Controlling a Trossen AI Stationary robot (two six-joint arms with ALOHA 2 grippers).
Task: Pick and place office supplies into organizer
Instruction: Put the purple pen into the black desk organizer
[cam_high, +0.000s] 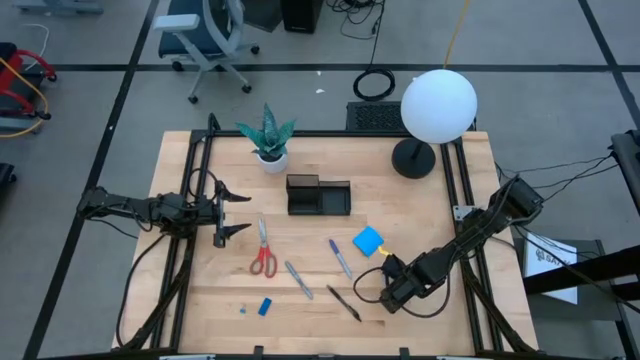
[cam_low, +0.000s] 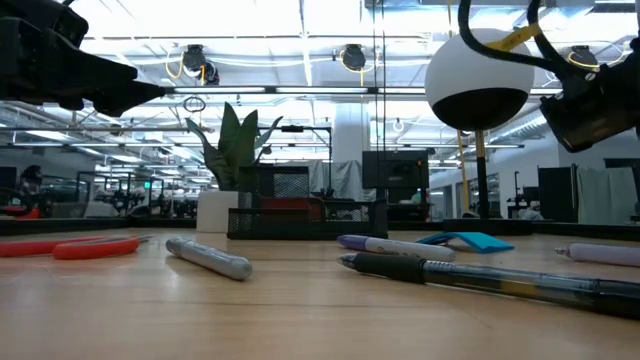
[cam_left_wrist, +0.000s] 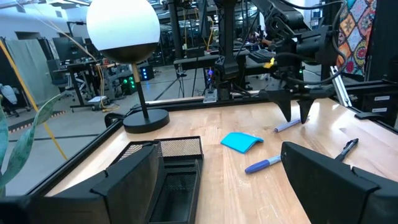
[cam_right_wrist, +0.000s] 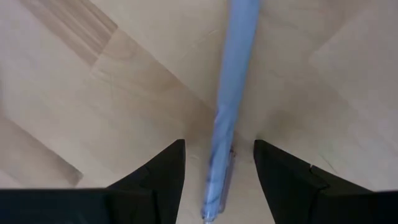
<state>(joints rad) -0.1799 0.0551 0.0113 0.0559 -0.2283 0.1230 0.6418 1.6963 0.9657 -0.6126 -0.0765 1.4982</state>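
Four pens are counted on the table: a purple pen (cam_high: 340, 257), a grey pen (cam_high: 298, 279), a black pen (cam_high: 343, 302) and a pale pen (cam_right_wrist: 227, 106) at the right. One pair of scissors (cam_high: 263, 250), one blue notepad (cam_high: 368, 240), one blue block (cam_high: 265, 306), one organizer (cam_high: 318, 195), one potted plant (cam_high: 268, 137) and one lamp (cam_high: 436, 108) are seen. Two robot arms are present.

A green potted plant (cam_high: 268, 138) stands near the back of the wooden table (cam_high: 200, 310). A white globe lamp (cam_high: 438, 105) stands at the back right. An office chair (cam_high: 205, 32) stands on the floor beyond.
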